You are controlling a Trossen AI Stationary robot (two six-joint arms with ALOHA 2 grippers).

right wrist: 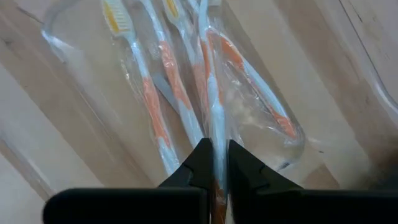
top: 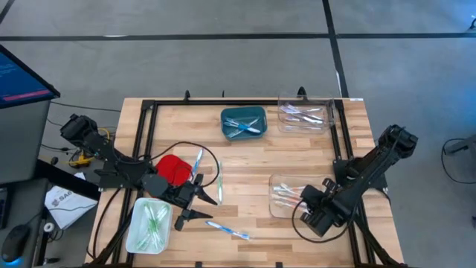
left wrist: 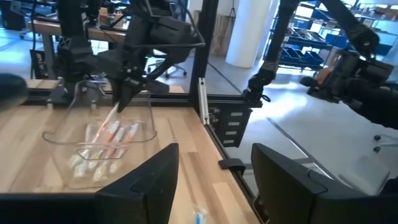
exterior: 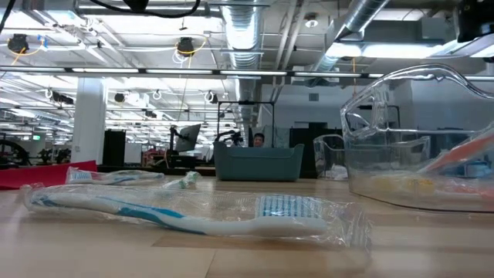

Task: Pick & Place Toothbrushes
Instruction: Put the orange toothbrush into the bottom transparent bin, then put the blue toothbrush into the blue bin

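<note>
My right gripper [top: 303, 195] hangs over a clear container [top: 286, 195] at the near right, shut on an orange-and-white toothbrush [right wrist: 208, 81] in a clear wrapper. Several more orange toothbrushes [right wrist: 152, 87] lie in that container. My left gripper [top: 210, 208] stands open near the table's front, touching nothing. A loose blue toothbrush [top: 227, 229] lies flat on the table just to the right of it. In the left wrist view the right gripper [left wrist: 121, 99] shows with the orange toothbrush [left wrist: 109, 127] slanting down from it. My right gripper pinches the wrapped toothbrush's handle [right wrist: 216, 134] between its two fingers, near the handle's end. The fingers come from above, slanting down, and the toothbrush runs on roughly in line with them. Its brush end [right wrist: 200, 12] reaches down into the clear container; whether it rests there I cannot tell.
A blue bin [top: 243, 123] with blue toothbrushes and a second clear container [top: 305, 115] stand at the far edge. A red cloth [top: 175, 167] and a light green tray [top: 149, 223] holding green toothbrushes sit by the left arm. Two more loose toothbrushes [top: 197, 160] lie nearby.
</note>
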